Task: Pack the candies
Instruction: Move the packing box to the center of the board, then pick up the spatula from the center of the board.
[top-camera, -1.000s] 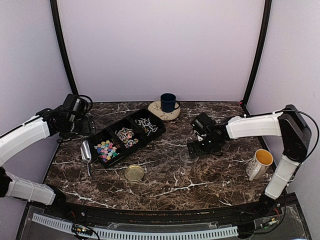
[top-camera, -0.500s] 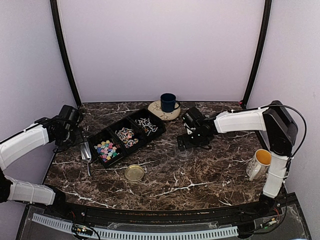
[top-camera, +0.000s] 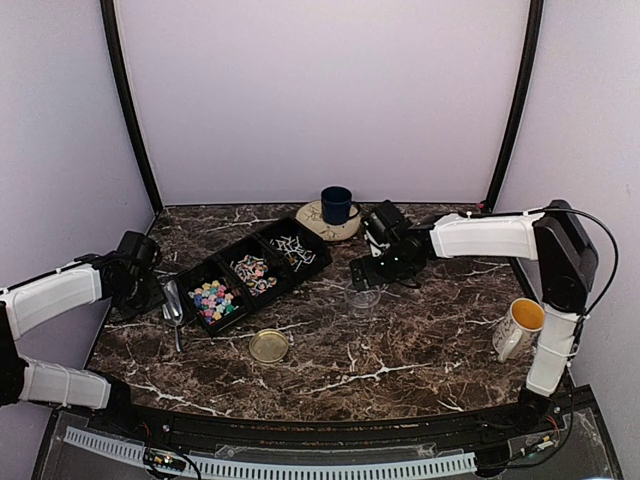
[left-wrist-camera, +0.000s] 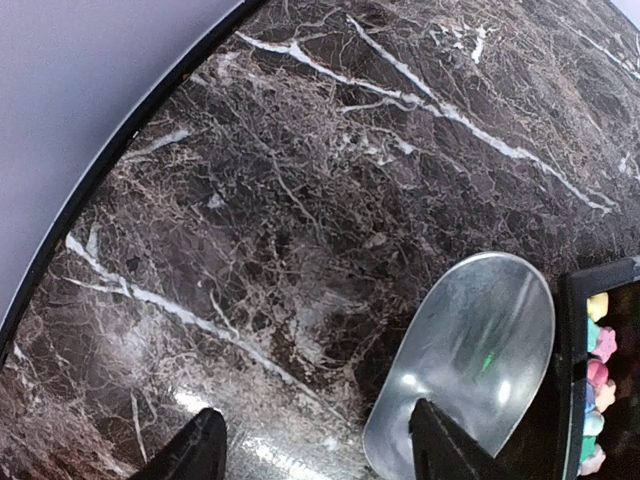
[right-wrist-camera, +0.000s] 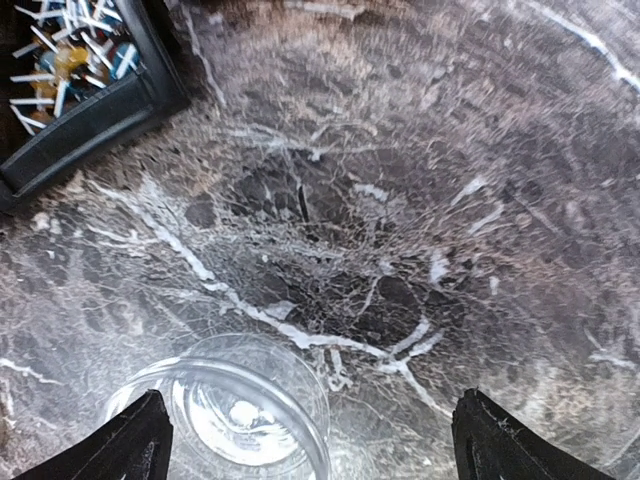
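Observation:
The candies lie in a black three-part tray (top-camera: 232, 258): pastel star pieces (top-camera: 213, 298), pink-and-white wrapped ones (top-camera: 254, 270) and thin pale sticks (top-camera: 291, 250). Just left of the tray lies a silver metal scoop (top-camera: 171, 300). My left gripper (top-camera: 150, 293) hovers low over it. In the left wrist view this gripper (left-wrist-camera: 320, 452) is open, one fingertip over the scoop's bowl (left-wrist-camera: 470, 340) and the other over bare table. My right gripper (top-camera: 368, 270) is open above the clear jar (top-camera: 365, 298). In the right wrist view the jar (right-wrist-camera: 235, 420) stands between the fingers of my right gripper (right-wrist-camera: 315, 445), nearer the left one.
A gold lid (top-camera: 269, 345) lies in front of the tray. A blue cup (top-camera: 336, 204) stands on a pale plate (top-camera: 318, 228) at the back. A white mug with a yellow inside (top-camera: 520, 327) stands at the right, by the right arm's base.
The left arm has come forward and down to the scoop, its jaws narrowing. The right arm has swung left and back, over the jar.

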